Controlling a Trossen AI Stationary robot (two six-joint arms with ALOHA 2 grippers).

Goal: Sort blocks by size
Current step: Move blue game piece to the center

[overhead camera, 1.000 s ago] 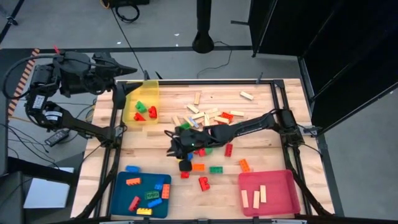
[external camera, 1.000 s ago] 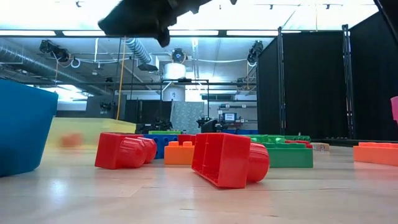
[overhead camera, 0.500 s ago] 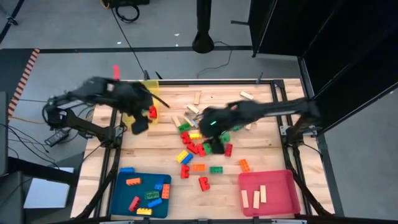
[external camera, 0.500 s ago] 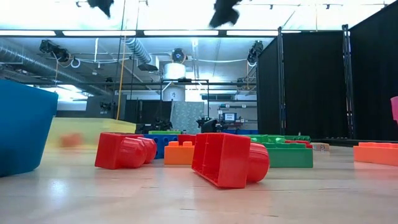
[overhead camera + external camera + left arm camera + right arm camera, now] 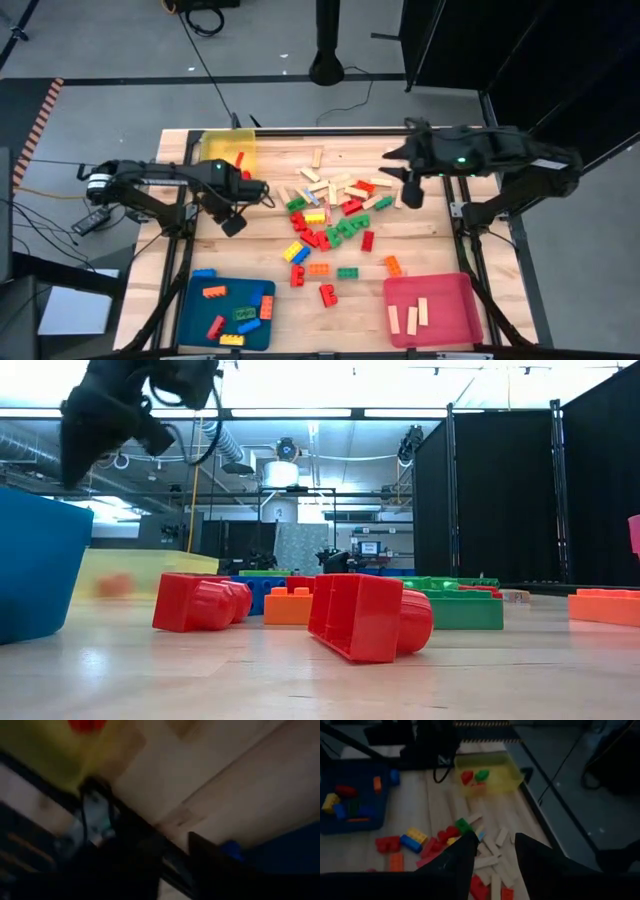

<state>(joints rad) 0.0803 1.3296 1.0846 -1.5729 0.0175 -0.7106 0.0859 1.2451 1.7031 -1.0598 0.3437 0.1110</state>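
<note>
Right gripper (image 5: 398, 170): held above the far right part of the table (image 5: 250, 230). In the right wrist view its two fingers (image 5: 460, 857) stand apart with a clear gap, and nothing sits between them. The main scatter of blocks (image 5: 330, 215) lies toward its 8 o'clock in the high view, near but not touched; a pale wooden bar (image 5: 397, 153) lies just beside it at about 12 o'clock.

Left gripper (image 5: 262, 189): held at the left side of the table, just beside the yellow tray (image 5: 222, 150). Whether its jaws are apart or closed cannot be told; the left wrist view is too dark and blurred, and no block can be made out in them. The scatter of blocks lies toward its 3 to 4 o'clock, well away from the fingertips.

Blocks, loose: red, green, yellow, blue and orange bricks heaped at table centre, pale wooden bars fanned along the far edge of the heap; an orange brick (image 5: 393, 265) and a red brick (image 5: 327, 294) lie apart toward the near side.

Blocks, sorted: red and green pieces in the yellow tray at far left; mixed bricks in the blue tray (image 5: 195, 325) at near left; three wooden bars in the pink tray (image 5: 460, 300) at near right.
</note>
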